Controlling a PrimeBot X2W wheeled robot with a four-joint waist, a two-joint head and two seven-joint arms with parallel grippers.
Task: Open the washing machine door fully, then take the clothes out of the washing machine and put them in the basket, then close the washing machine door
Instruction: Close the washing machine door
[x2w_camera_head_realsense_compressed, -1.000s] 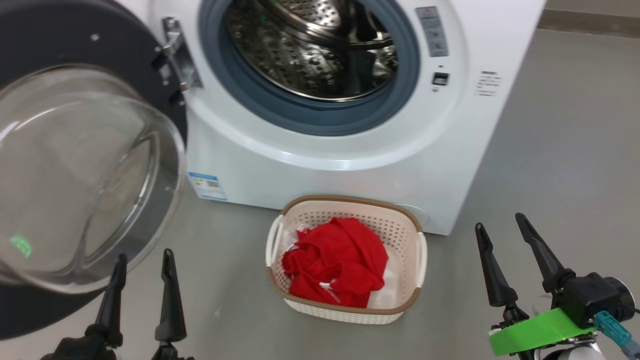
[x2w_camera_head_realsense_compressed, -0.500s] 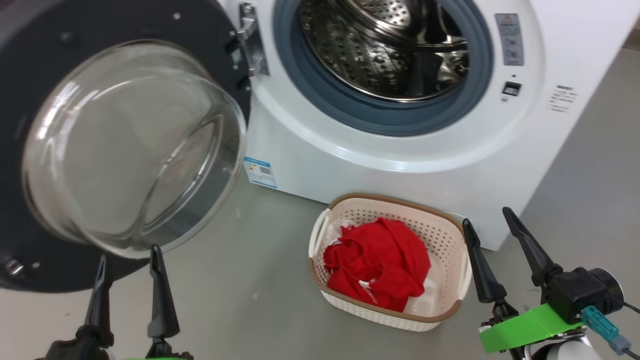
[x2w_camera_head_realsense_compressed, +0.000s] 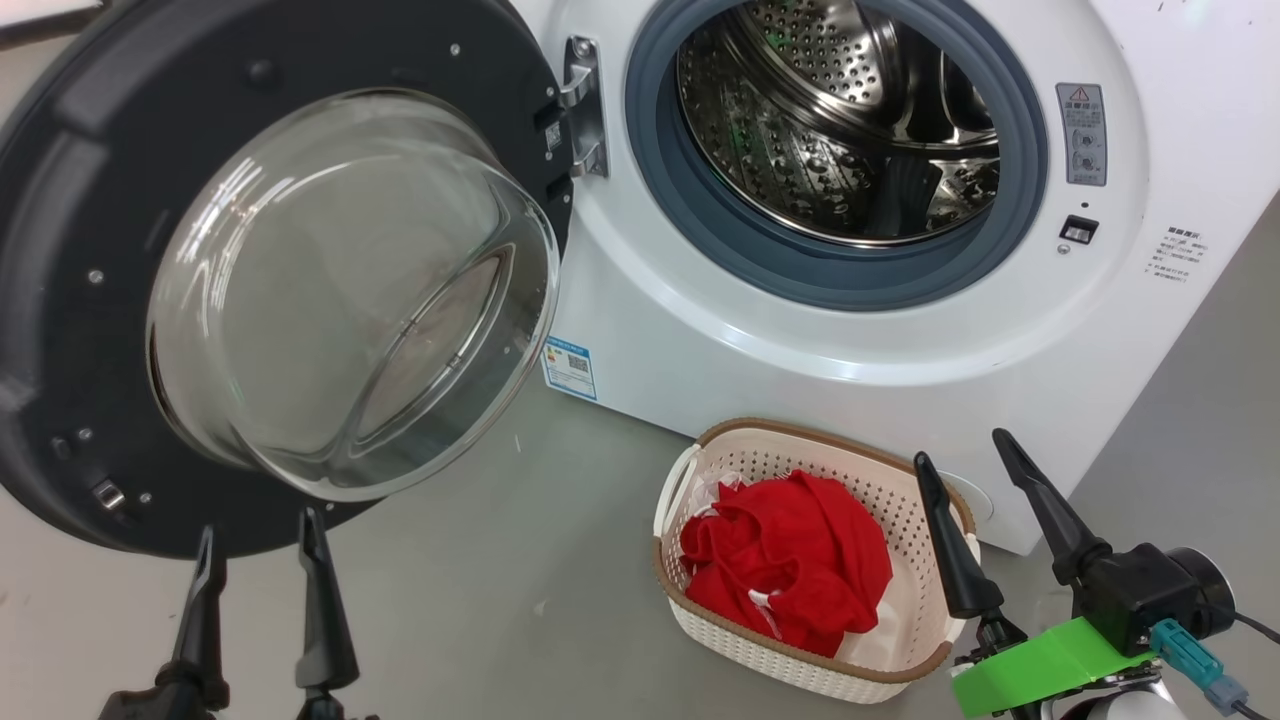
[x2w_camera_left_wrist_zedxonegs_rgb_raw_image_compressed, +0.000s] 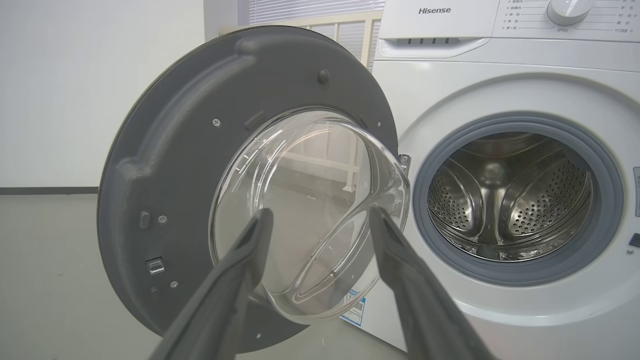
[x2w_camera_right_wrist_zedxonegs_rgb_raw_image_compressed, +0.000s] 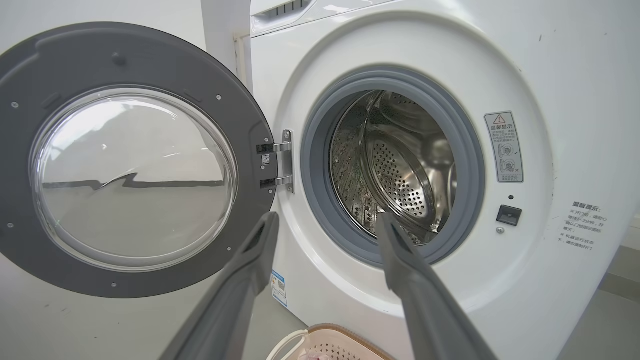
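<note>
- Washing machine door (x2w_camera_head_realsense_compressed: 290, 290) hung wide open at my left; clothes (x2w_camera_head_realsense_compressed: 790, 560) lay in the basket (x2w_camera_head_realsense_compressed: 760, 650) below the empty drum (x2w_camera_head_realsense_compressed: 830, 130)
- left gripper (x2w_camera_head_realsense_compressed: 257, 522) and right gripper (x2w_camera_head_realsense_compressed: 960, 447) both gaped, holding nothing
- risk, I judged: fingers (x2w_camera_head_realsense_compressed: 318, 600) skidding off the bulging glass (x2w_camera_head_realsense_compressed: 380, 300); door rebounding unlatched

The head camera is looking down at the washer (x2w_camera_head_realsense_compressed: 700, 330), its open door (x2w_camera_head_realsense_compressed: 60, 300) and the basket (x2w_camera_head_realsense_compressed: 800, 430). Both wrist cameras are sitting low, facing the washer front nearly level: left nearer the door, right toward the drum (x2w_camera_right_wrist_zedxonegs_rgb_raw_image_compressed: 400, 175). All three are sharing door and drum.
</note>
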